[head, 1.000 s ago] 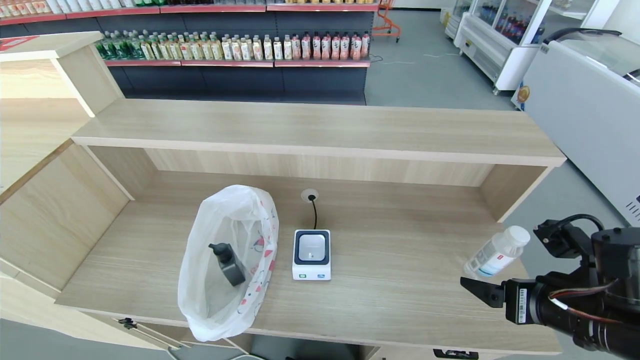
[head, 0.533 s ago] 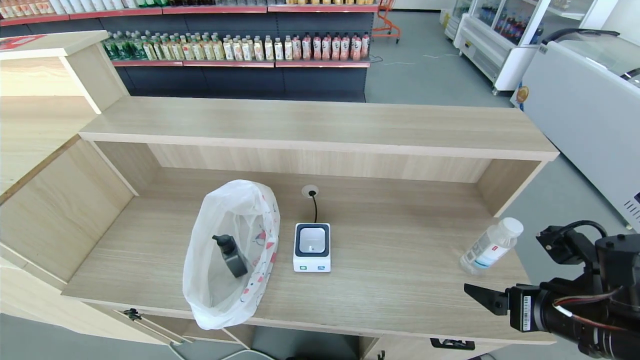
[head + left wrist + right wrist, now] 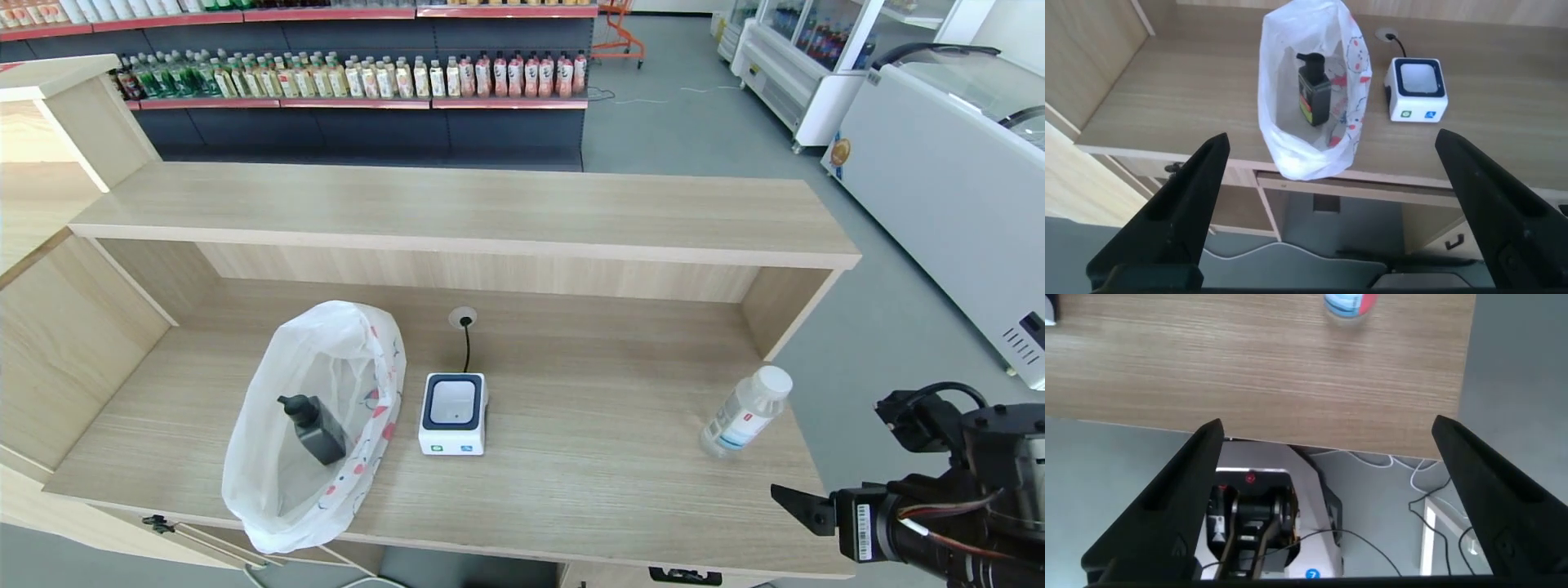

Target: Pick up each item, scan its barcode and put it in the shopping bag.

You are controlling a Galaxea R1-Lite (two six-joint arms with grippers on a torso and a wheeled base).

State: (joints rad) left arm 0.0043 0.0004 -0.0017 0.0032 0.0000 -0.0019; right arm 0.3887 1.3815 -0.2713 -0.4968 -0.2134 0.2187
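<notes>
Next up: water bottle (image 3: 744,411) stands at the worktop's (image 3: 588,474) right end, unscanned.
Right arm: right tool (image 3: 1331,514) spread wide, empty, short of it.
Left arm: left tool (image 3: 1331,212) released, empty.
Bagged: pump bottle (image 3: 314,431) inside the shopping bag (image 3: 253,465), which gapes beside the scanner (image 3: 453,406).

The pale wooden counter (image 3: 588,457) carried a white shopping bag (image 3: 269,498) with its mouth open, slumped over the near edge toward the left. Just beside the bag sat a white barcode scanner (image 3: 452,413), its black cable (image 3: 467,347) running back to a grommet hole (image 3: 463,317). A clear bottle (image 3: 744,412) with a white cap stood well apart at the right end.
</notes>
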